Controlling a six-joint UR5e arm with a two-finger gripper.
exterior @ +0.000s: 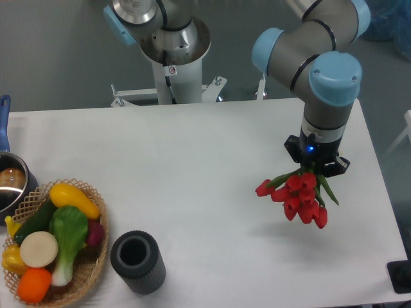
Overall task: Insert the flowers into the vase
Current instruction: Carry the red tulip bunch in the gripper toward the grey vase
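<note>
The flowers, a bunch of glossy red tulips with green stems and leaves, hang blossoms-down from my gripper above the right part of the white table. The gripper is shut on their stems; its fingers are mostly hidden behind the wrist and the leaves. The bunch casts a shadow on the table, so it is held off the surface. The vase, a short dark grey ribbed cylinder with an open round mouth, stands upright near the table's front edge, far to the left of the flowers.
A woven basket of toy vegetables sits at the front left, just left of the vase. A steel pot with a blue handle is at the left edge. The robot base stands behind the table.
</note>
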